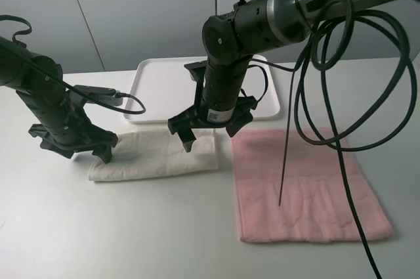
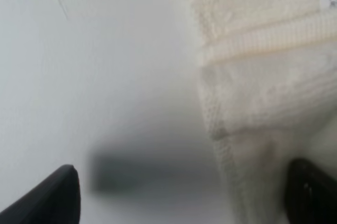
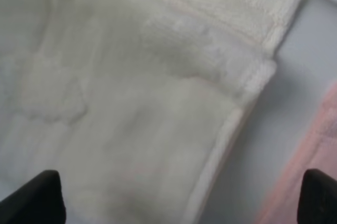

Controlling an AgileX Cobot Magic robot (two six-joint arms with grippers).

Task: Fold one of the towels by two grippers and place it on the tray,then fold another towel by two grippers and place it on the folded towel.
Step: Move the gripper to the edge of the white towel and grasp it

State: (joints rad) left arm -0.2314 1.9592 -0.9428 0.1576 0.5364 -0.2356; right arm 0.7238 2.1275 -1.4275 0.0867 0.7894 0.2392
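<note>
My left jaws stand spread wide and grip nothing. They straddle the left end of the cream towel (image 1: 157, 154), one tip over bare worktop (image 1: 52, 226) and the other over the cloth's edge. My right jaws are likewise spread and empty above the towel's right end, one tip over the cream cloth and the other out toward the near corner of the pink towel (image 1: 308, 187). Whether any tip touches cloth I cannot tell.

The cream towel lies on the worktop just in front of the tray (image 1: 154, 75), not on it. It forms a long strip with two layers showing at its right end (a doubled edge with a woven band, in my right wrist view). I judge it to be light, soft, limp terry. It will sag from wherever I pinch it, and the layers may slide apart if I catch only the top one. The best hold, I think, is at the two short ends, closing low over both layers near the edge. The nap should grip well, and nothing here is fragile. The pink towel lies flat just right of the cream one.
</note>
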